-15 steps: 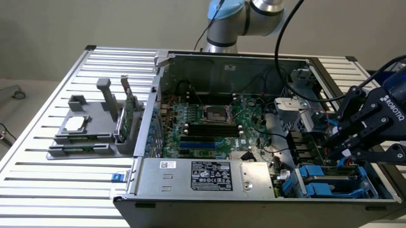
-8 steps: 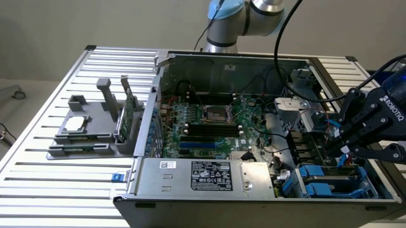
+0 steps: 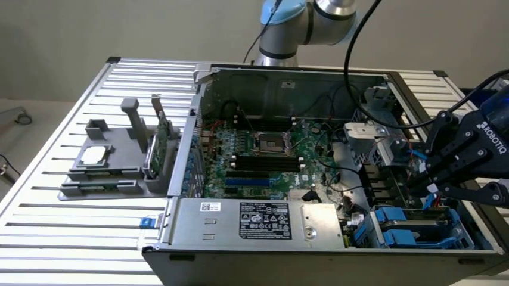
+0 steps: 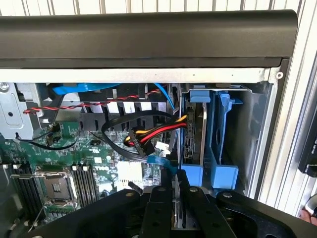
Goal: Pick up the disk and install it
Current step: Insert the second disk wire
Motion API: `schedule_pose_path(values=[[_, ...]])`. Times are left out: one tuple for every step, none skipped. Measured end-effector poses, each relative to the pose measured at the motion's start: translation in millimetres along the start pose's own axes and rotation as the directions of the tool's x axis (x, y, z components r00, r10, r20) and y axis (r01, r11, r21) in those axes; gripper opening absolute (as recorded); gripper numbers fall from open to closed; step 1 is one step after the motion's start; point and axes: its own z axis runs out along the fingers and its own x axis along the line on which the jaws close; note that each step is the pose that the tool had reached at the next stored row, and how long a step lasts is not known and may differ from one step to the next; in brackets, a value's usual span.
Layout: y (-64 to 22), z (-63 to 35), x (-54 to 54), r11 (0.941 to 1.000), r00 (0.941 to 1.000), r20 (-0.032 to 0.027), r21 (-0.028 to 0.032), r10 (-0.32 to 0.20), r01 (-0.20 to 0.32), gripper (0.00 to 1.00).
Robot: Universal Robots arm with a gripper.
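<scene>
The disk (image 4: 194,136) stands on edge in the drive bay (image 4: 247,129) at the case's corner, its dark side and connector end showing, with its blue carrier (image 4: 198,95) around it. A second blue carrier (image 4: 221,144) stands beside it. My gripper (image 4: 174,177) hovers just short of the disk's near end, fingers closed on something thin, most likely the blue cable. In the exterior view my gripper (image 3: 430,187) hangs at the exterior view's right, above the drive bay (image 3: 415,229) with its blue carriers.
A bundle of black, red and yellow cables (image 4: 148,134) runs beside the disk. The motherboard (image 3: 263,158) and power supply (image 3: 254,223) occupy the case. At the exterior view's left, a grey fixture (image 3: 111,173) holds a silver chip (image 3: 94,156) and a green card (image 3: 163,140).
</scene>
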Motion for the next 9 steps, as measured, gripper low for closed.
schedule_pose_path(values=[[0.7,0.5,-0.9,1.0000,1.0000,-0.0021,0.0006,0.000,0.000,0.16],[1.5,1.0,-1.7,1.0000,1.0000,-0.0042,0.0014,-0.001,0.001,0.16],[2.4,1.5,-2.5,1.0000,1.0000,-0.0061,0.0025,-0.001,0.002,0.16],[3.0,2.2,-3.4,1.0000,1.0000,-0.0079,0.0037,-0.002,0.002,0.16],[3.3,2.9,-4.5,1.0000,1.0000,-0.0093,0.0047,-0.002,0.002,0.16],[3.6,3.8,-5.4,1.0000,0.9999,-0.0102,0.0057,-0.002,0.002,0.16],[3.9,4.7,-6.2,1.0000,0.9999,-0.0110,0.0069,-0.002,0.003,0.16],[4.2,5.5,-6.9,1.0000,0.9999,-0.0118,0.0084,-0.003,0.003,0.16],[4.5,6.2,-7.5,0.9999,0.9999,-0.0124,0.0103,-0.003,0.003,0.16]])
